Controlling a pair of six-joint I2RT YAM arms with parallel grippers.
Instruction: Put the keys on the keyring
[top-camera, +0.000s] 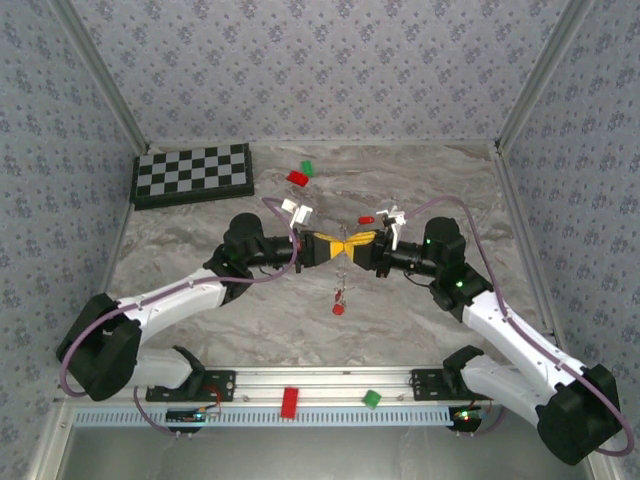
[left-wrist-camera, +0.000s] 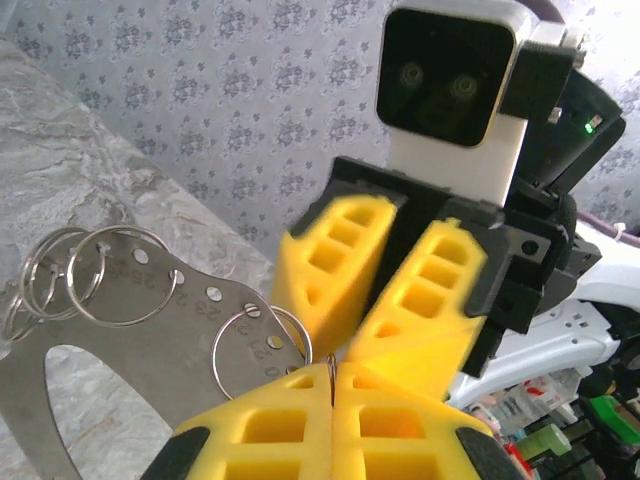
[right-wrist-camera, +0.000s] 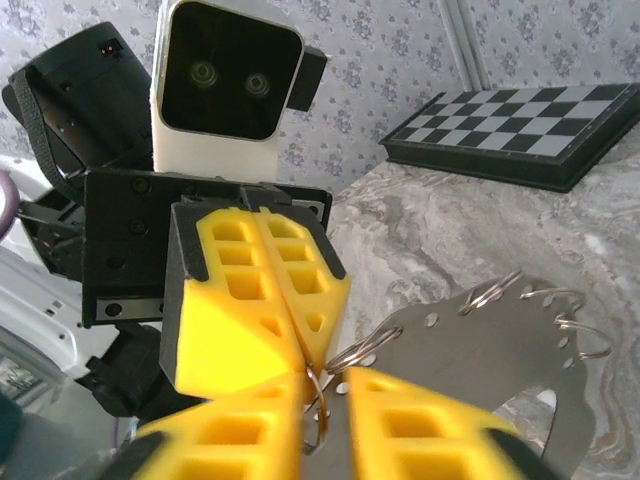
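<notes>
A: Surroundings?
B: Nearest us, a red block (top-camera: 290, 401) and a green block (top-camera: 371, 399) on the rail (top-camera: 330, 382). Next comes one key (top-camera: 338, 309), just short of the grippers. The chessboard (top-camera: 193, 175) is farthest.
A: Pose?
B: We see both reaching inward, tips meeting. The left gripper (left-wrist-camera: 332, 385) pinches a wire ring of the keyring (left-wrist-camera: 150, 340). The right gripper (right-wrist-camera: 325, 390) is parted around it.

The keyring (left-wrist-camera: 150, 340), a grey holed plate carrying silver split rings, hangs well right of the chessboard (top-camera: 192, 175), with one red-headed key (top-camera: 338, 309) nearer than that board and another (top-camera: 367, 219) farther right.

Red-headed keys (top-camera: 338, 309), black-and-white chequered board (top-camera: 192, 175)
</notes>
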